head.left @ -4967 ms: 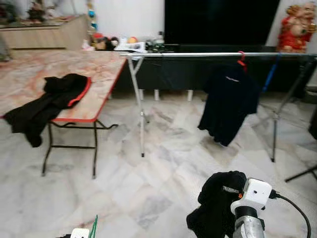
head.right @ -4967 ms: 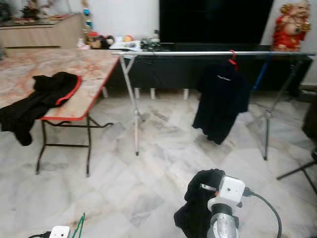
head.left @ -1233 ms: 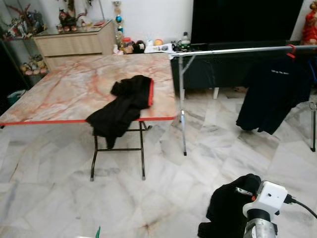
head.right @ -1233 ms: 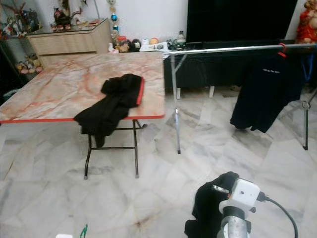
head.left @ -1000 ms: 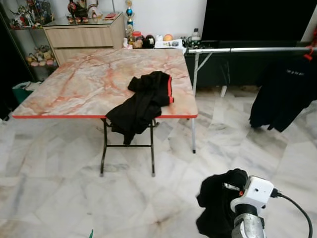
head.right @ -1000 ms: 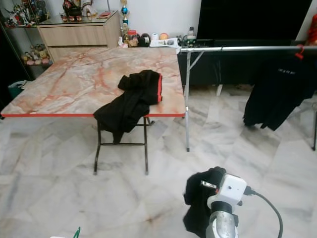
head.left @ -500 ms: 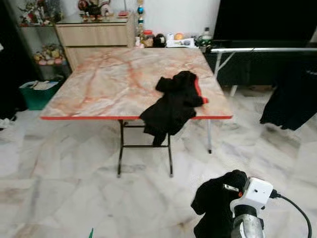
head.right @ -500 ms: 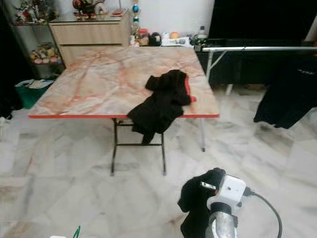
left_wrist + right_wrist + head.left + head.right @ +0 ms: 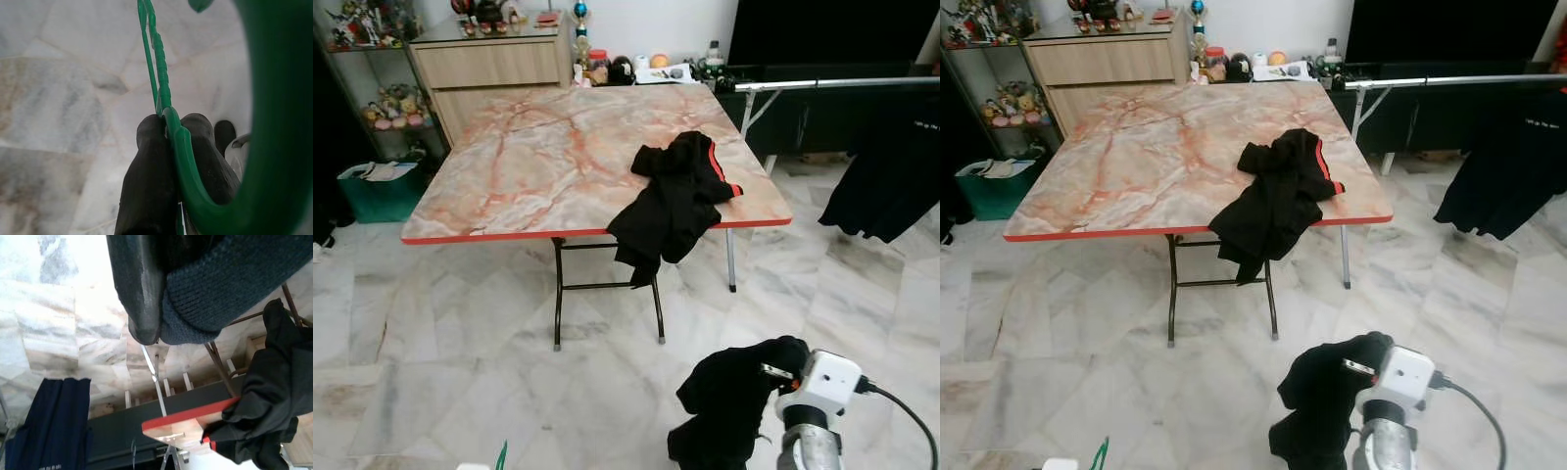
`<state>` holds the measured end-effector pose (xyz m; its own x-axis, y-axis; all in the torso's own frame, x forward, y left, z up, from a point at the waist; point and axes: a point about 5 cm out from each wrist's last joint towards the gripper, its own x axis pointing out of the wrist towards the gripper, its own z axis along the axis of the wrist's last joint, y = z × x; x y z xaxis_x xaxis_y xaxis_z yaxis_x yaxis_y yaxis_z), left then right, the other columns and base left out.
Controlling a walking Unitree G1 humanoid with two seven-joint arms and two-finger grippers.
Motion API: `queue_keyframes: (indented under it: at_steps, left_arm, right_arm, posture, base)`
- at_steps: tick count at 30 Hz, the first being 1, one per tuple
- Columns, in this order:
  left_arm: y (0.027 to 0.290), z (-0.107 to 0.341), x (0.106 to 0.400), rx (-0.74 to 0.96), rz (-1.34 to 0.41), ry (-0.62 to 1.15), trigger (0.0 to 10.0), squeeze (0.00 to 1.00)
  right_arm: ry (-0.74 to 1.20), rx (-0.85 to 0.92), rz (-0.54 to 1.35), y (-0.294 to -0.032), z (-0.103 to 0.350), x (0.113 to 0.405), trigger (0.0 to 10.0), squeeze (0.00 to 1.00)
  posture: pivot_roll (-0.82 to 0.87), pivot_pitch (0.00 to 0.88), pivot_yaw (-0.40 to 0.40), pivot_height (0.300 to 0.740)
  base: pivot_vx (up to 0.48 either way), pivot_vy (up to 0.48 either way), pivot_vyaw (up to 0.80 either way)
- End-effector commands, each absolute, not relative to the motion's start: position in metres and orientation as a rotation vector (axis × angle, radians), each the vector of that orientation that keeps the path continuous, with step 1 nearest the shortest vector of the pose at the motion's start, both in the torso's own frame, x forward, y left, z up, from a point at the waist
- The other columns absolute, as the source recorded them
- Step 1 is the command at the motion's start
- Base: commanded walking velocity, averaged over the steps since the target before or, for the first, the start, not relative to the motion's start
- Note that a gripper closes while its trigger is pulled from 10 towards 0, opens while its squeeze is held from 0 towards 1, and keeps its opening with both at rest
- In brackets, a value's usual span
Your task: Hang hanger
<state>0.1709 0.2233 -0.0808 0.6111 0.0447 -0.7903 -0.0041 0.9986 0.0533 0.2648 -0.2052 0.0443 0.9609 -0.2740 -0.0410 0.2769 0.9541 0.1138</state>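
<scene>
Pinching the green hanger (image 9: 168,122), the left tool (image 9: 171,147) has both black fingers pressed on its wire, low over the marble floor (image 9: 460,333). Right tool (image 9: 161,308) clamps a dark garment (image 9: 729,397) at lower right. Ahead, a marble-top bench (image 9: 538,157) carries a black-and-red garment (image 9: 675,196) draped over its edge. A rail (image 9: 842,84) with a dark shirt (image 9: 891,176) stands right of it.

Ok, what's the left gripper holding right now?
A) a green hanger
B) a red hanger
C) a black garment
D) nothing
A: in the left wrist view the left gripper has its two black fingers closed on the green hanger; the black garment is in the right gripper.
</scene>
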Motion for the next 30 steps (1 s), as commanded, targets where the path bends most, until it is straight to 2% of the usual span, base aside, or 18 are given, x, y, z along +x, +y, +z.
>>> queue_keyframes:
  at_steps: [1, 13, 30]
  left_arm:
    - [0.2254, -0.0857, 0.1594, 0.035, 0.042, 0.951, 10.0, 0.0]
    - [0.2254, -0.0858, 0.1592, 0.035, 0.037, 0.951, 10.0, 0.0]
    - [0.2274, -0.0842, 0.1616, 0.04, 0.03, 0.946, 10.0, 0.0]
  right_arm:
    - [-0.01, 0.119, -0.269, -0.2024, 0.0515, 0.2691, 10.0, 0.0]
    - [-0.026, 0.11, -0.262, -0.2006, 0.0542, 0.2698, 10.0, 0.0]
    - [-0.025, 0.111, -0.254, -0.1974, 0.0546, 0.2729, 10.0, 0.0]
  posture:
    - [0.03, 0.034, 0.04, 0.74]
    - [0.02, 0.038, 0.045, 0.74]
    - [0.04, 0.024, 0.052, 0.74]
  base:
    - [0.0, 0.0, 0.0]
    - [0.0, 0.0, 0.0]
    - [0.25, 0.0, 0.0]
